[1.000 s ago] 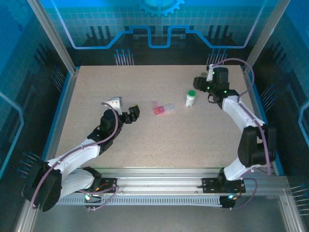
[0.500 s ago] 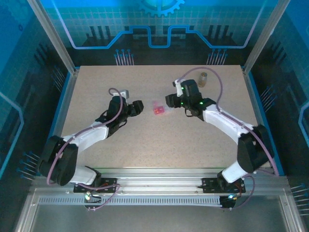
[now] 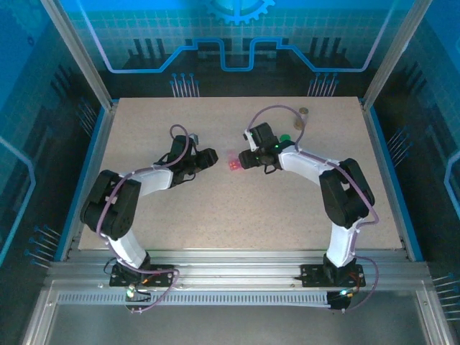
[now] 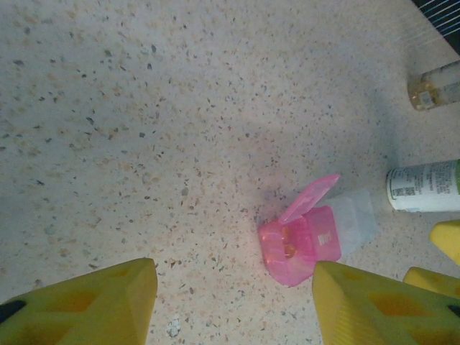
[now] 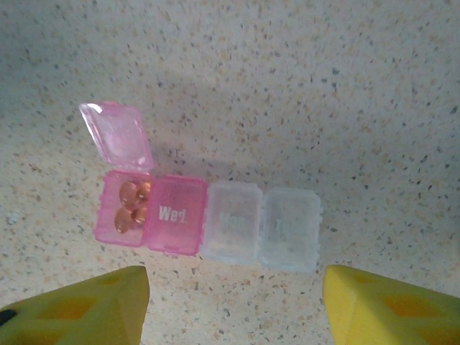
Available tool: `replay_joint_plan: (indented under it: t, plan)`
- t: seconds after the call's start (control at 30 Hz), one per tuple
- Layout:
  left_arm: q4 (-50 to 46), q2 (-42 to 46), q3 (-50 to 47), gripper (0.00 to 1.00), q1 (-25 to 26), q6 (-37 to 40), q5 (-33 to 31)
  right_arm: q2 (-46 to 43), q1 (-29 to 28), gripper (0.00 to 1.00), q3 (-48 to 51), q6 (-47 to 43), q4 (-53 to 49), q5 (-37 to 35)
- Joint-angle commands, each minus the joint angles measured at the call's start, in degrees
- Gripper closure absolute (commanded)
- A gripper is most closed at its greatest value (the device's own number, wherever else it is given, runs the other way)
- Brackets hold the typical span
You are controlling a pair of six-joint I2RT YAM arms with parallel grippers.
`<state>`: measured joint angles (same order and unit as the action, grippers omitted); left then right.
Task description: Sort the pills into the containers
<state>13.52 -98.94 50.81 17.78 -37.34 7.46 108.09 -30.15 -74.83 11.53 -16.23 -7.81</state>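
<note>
The pill organiser [image 5: 208, 215] lies flat on the speckled table [image 3: 215, 215], a little beyond its middle, between my two claws. It is a strip of four compartments in a row. The end compartment [image 5: 123, 210] is pink, with its lid [image 5: 115, 136] flipped up and back, and amber capsules [image 5: 131, 205] rest inside. Next comes a shut pink compartment [image 5: 176, 214] marked "Wed", then two shut clear compartments [image 5: 230, 221].

My right claw [image 5: 233, 302] hovers over the strip with its yellow fingers [image 5: 86, 305] spread wide, one to each side, and it does not touch the strip. In the overhead view my right claw [image 3: 246, 159] sits just right of the organiser [image 3: 235, 162].

My left claw [image 4: 233, 305] faces the pink end of the organiser [image 4: 309, 241] from the other side. Its fingers [image 4: 79, 305] are set well apart and are not closed on anything. From overhead my left claw [image 3: 207, 158] is near the strip but clear of it.

Past the organiser stands a white bottle [image 4: 424, 187] with a green cap [image 3: 285, 139], close behind my right arm. A brownish vial [image 4: 433, 86] is farther off, near the table's far edge.
</note>
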Motion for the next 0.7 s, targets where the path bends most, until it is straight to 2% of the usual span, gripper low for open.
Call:
replay_joint_plan:
  t: [0.0,0.27,0.67]
  plan:
    - [-0.8,-2.2,3.2,0.41,-0.5,-1.2,3.1,2.8,0.8,0.34,-3.5,-0.7,-2.1,0.4]
    - [-4.2,-7.4,9.2,0.44,-2.0,-3.1,5.0,7.1,2.1,0.34,-7.7,-0.9,-4.9,1.6]
    - [-7.4,-15.5,18.1,0.51,-2.2,-3.7,8.2,9.5,4.8,0.39,-8.6,-0.8,-4.7,5.7]
